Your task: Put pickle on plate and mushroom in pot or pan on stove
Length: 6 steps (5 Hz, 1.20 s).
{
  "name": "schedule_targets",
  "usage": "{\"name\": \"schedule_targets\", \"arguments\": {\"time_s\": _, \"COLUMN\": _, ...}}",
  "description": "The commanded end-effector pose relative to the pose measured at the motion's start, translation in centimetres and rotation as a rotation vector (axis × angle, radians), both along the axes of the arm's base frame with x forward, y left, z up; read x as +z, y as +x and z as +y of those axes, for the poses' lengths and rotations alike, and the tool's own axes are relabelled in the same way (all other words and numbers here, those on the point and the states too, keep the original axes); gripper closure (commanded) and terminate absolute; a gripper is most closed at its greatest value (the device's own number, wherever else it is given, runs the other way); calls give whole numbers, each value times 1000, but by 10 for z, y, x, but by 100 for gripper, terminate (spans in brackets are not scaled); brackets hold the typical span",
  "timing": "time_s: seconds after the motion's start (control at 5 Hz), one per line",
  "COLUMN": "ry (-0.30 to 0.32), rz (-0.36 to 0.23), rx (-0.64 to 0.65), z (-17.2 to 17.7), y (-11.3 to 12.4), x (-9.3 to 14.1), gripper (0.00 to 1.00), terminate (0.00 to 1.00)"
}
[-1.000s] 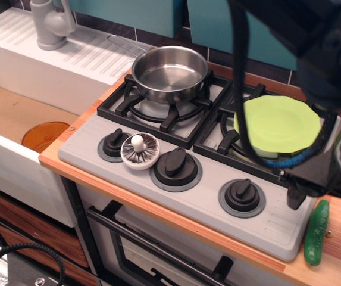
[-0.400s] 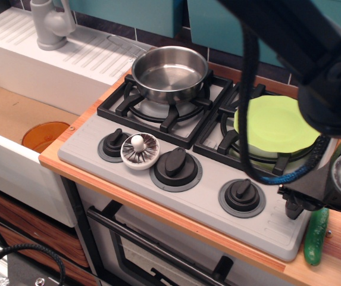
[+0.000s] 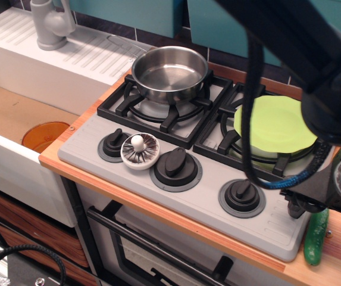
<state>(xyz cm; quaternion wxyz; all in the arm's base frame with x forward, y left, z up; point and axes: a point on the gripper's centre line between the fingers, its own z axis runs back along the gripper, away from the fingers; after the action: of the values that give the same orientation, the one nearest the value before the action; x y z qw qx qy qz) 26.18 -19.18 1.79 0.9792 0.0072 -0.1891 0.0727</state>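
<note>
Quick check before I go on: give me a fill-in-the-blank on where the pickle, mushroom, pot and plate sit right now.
1. The mushroom lies gills-up between two stove ____.
2. The pot on the rear-left burner is ____ inside.
3. The pickle lies on the wooden counter to the ____ of the stove.
4. The plate sits on the right burner's ____.

Missing words: knobs; empty; right; grate

We count one stove [image 3: 176, 196] bearing two grated burners and three black knobs [image 3: 177, 162]. On it: one steel pot [image 3: 170, 72], one lime-green plate [image 3: 275, 123], one mushroom [image 3: 139, 149]. Right of the stove, one pickle [image 3: 316, 237]; left of it, one orange dish [image 3: 44, 134] and one faucet [image 3: 50, 21].
</note>
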Motion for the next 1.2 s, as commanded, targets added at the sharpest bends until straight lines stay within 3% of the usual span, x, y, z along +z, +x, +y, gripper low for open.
{"name": "schedule_targets", "arguments": {"time_s": 0.0, "ry": -2, "rz": -13, "rx": 22, "z": -9, "y": -6, "x": 0, "gripper": 0, "terminate": 0}}
{"name": "schedule_targets", "arguments": {"time_s": 0.8, "ry": -18, "rz": -39, "rx": 14, "z": -13, "y": -3, "x": -13, "gripper": 0, "terminate": 0}}
{"name": "schedule_targets", "arguments": {"time_s": 1.0, "ry": -21, "rz": -21, "rx": 18, "z": -11, "y": -4, "x": -9, "gripper": 100, "terminate": 0}}
